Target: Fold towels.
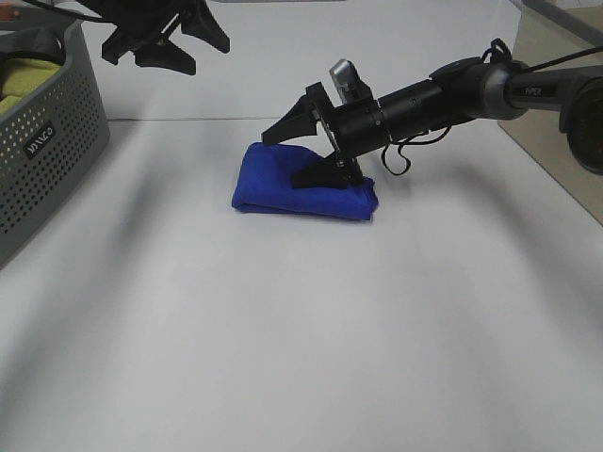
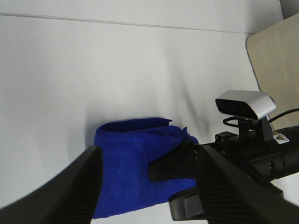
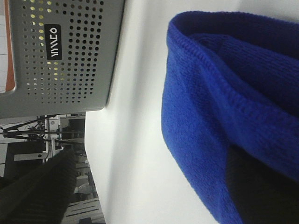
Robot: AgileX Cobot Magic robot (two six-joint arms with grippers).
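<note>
Exterior high: blue towel [image 1: 303, 182] folded into a plush bundle on the bench [image 1: 301, 330]. Right end effector [image 1: 311, 151] spread wide, lower finger pressing the bundle, gripping nothing. Left end effector [image 1: 170, 42] raised well clear, open, empty.

Left wrist: towel [image 2: 135, 163] sits below the open left fingers [image 2: 56, 191]. Judged soft, light, floppy.

Right wrist: stitched hem [image 3: 205, 60] lies beside the finger; best hold looks like the layered hem edge.

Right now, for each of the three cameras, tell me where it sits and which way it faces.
Exterior high: mounted high, looking down at the white table, the blue towel, the grey basket; both arms show.
Left wrist: raised on the left arm, looking down past its dark jaws at the towel and the right gripper.
Right wrist: low beside the towel, facing the basket.
All three share the towel.
</note>
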